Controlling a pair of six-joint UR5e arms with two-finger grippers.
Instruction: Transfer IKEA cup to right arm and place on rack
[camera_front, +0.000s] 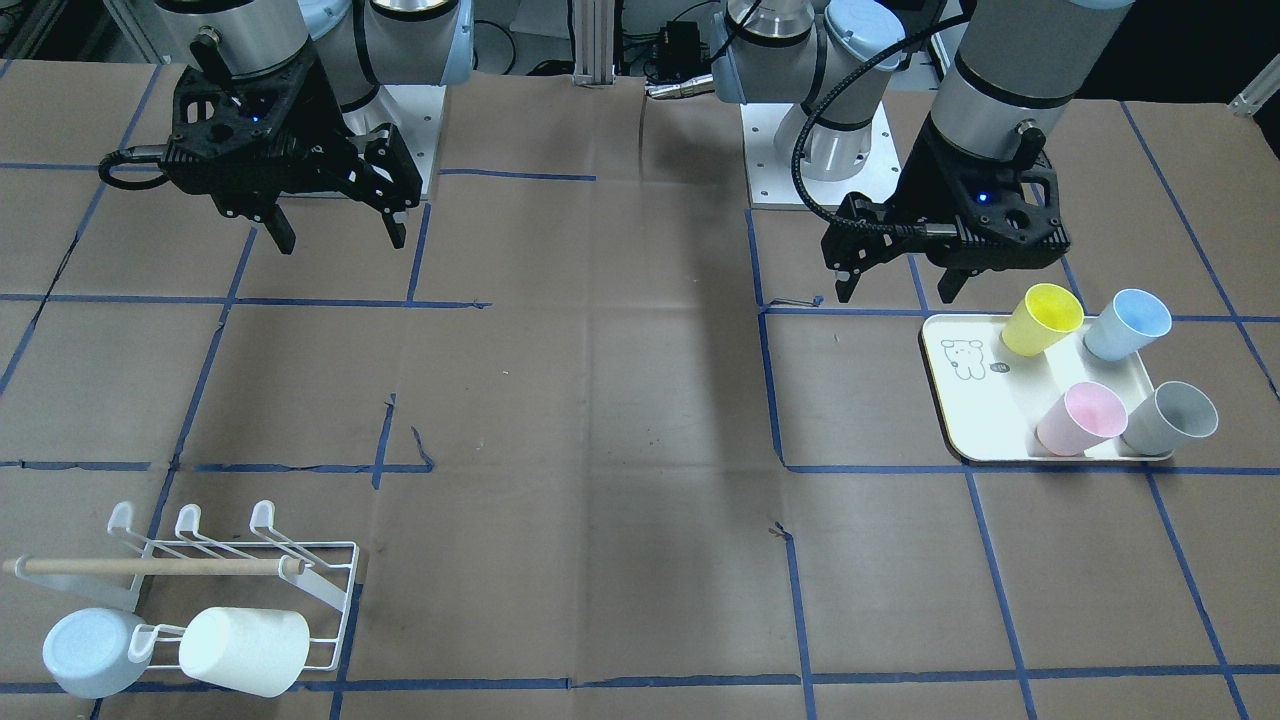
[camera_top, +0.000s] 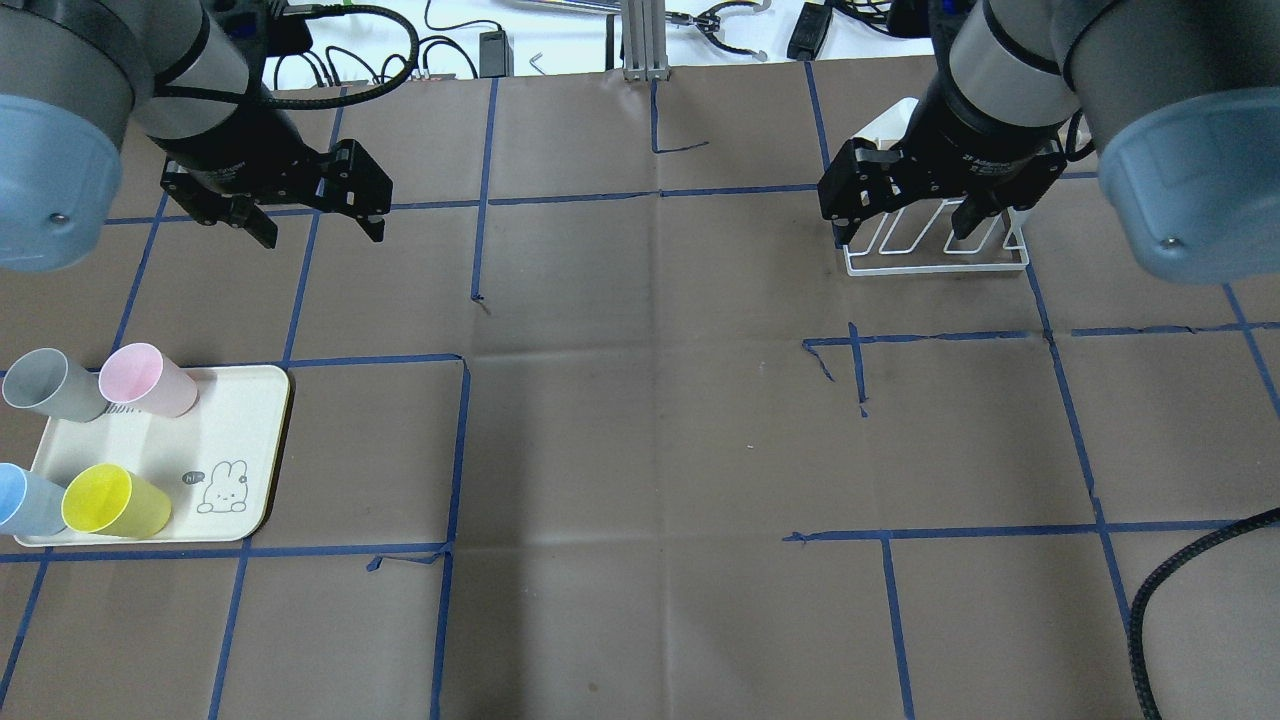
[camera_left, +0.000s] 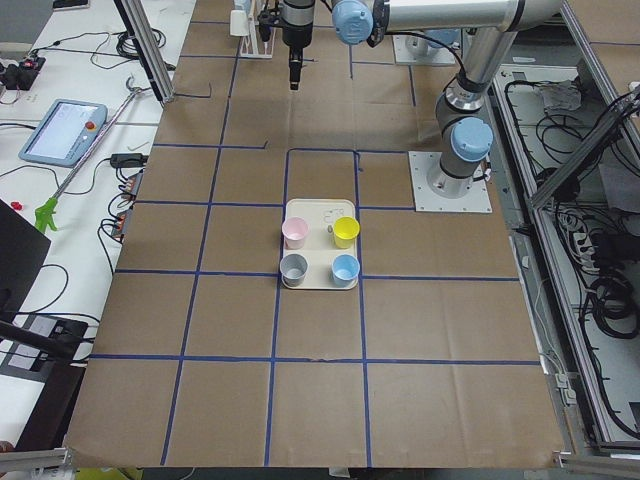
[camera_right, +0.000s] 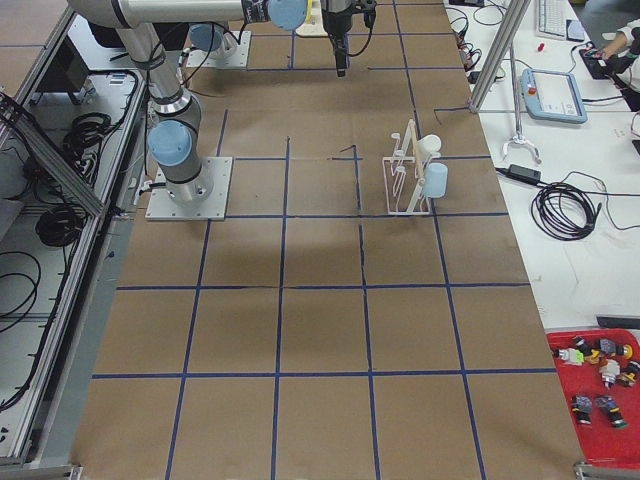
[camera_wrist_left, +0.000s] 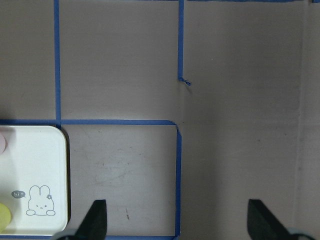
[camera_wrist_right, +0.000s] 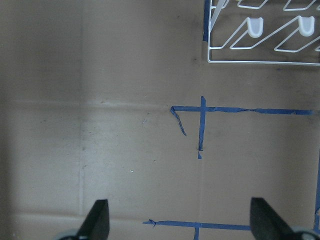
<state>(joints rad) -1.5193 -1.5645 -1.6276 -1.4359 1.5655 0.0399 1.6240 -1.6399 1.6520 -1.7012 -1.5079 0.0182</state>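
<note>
The cream tray (camera_front: 985, 410) holds four cups standing up: a yellow cup (camera_front: 1042, 318), a blue cup (camera_front: 1127, 324), a pink cup (camera_front: 1080, 418) and a grey cup (camera_front: 1168, 417). They sit close together on the side away from the bunny drawing. The white rack (camera_front: 200, 566) is well apart, at the other end of the table (camera_front: 600, 450). A white cup (camera_front: 245, 650) and a pale blue cup (camera_front: 95, 652) hang side by side on its prongs. The left gripper (camera_front: 897, 290) hangs in the air near the tray, fingers wide apart, holding nothing. The right gripper (camera_front: 340, 240) hangs high on the rack's side, also wide apart and holding nothing. From overhead it hides part of the rack.
</note>
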